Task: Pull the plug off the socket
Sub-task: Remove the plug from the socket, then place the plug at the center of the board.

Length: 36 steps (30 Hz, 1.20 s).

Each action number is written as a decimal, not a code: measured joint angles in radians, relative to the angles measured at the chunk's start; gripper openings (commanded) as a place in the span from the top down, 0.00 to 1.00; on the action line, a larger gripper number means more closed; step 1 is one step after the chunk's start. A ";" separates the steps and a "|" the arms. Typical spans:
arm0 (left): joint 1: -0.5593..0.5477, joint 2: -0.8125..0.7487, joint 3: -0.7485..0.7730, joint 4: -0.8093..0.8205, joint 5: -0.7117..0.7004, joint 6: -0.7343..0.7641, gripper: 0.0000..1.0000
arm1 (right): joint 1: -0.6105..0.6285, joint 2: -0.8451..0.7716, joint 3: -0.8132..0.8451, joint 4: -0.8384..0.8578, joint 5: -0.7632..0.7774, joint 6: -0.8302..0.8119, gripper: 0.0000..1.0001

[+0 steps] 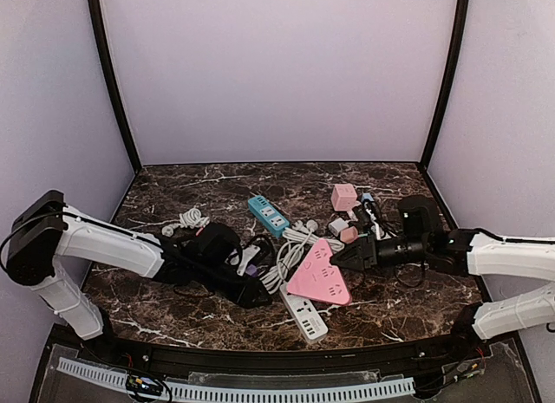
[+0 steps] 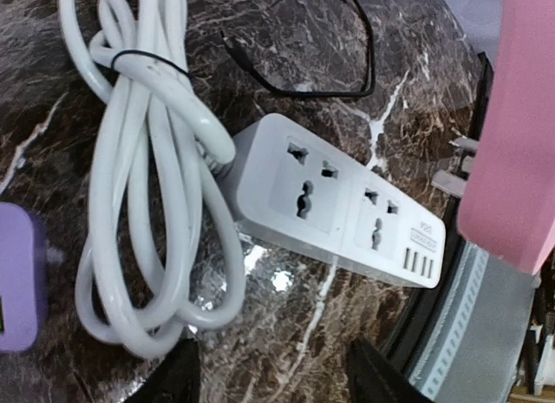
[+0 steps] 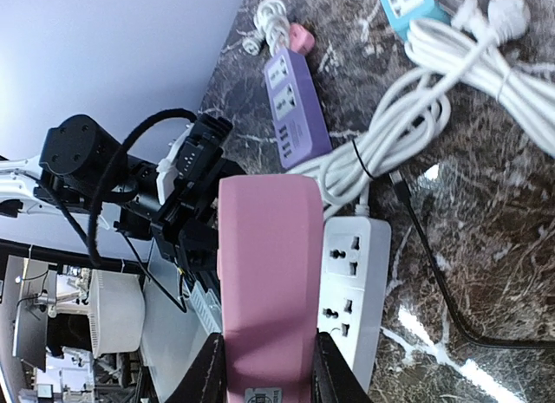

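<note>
My right gripper (image 3: 264, 368) is shut on a pink wedge-shaped plug block (image 3: 264, 273), one finger on each flat side. In the left wrist view the pink block (image 2: 512, 134) hangs at the right with its bare metal prongs (image 2: 453, 165) showing, apart from the white socket strip (image 2: 338, 199) that lies flat on the marble. From above, the pink block (image 1: 319, 273) sits over the far end of the white strip (image 1: 303, 315). My left gripper (image 2: 273, 381) is open just to the left of the strip, with only marble between its fingers.
A bundled white cable (image 2: 147, 186) lies beside the strip, and a thin black cable (image 2: 295, 82) behind it. A purple strip (image 3: 295, 108) and a teal strip (image 1: 268, 214) lie further back, with small pink adapters (image 1: 344, 196) at the back right. The table's front edge (image 2: 473, 316) is close.
</note>
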 measured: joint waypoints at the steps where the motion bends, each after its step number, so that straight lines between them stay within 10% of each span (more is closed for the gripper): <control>1: 0.004 -0.032 0.001 -0.022 -0.011 0.008 0.29 | -0.002 -0.029 0.016 -0.034 0.018 -0.012 1.00; 18: 0.331 -0.307 0.318 -0.496 -0.130 0.255 0.03 | -0.063 -0.064 0.458 -0.489 0.467 -0.333 1.00; 36: 0.723 -0.386 0.233 -0.491 -0.076 0.351 0.01 | -0.211 0.382 0.576 -0.233 0.492 -0.432 1.00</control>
